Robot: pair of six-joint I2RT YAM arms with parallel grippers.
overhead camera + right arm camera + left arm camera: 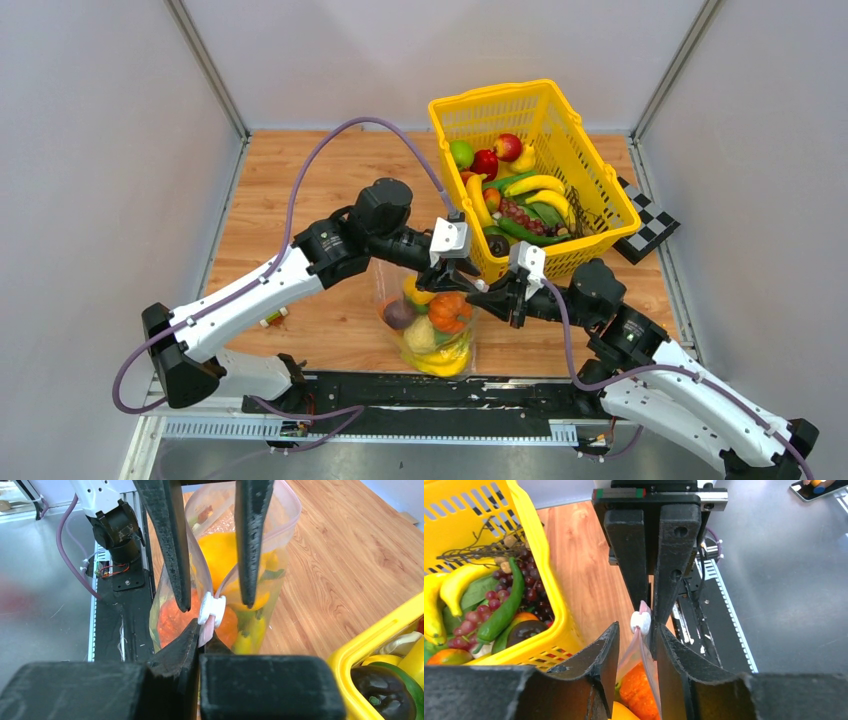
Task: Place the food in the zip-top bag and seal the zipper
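While the zip-top bag (437, 335) sits just beside the yellow basket (470, 103), bare table (300, 180) leftward, the right gripper (204, 630) pinches its zipper (647, 660); the left gripper (636, 627) straddles it, parted.

A fixed camera sits high behind both arms, looking down over the whole wooden surface (300, 180). Each wrist camera looks along its own fingers from close behind: the left fingers (589, 680) face the right fingers (175, 660) head-on. Both close views share the zip-top bag (200, 510) between the fingers.
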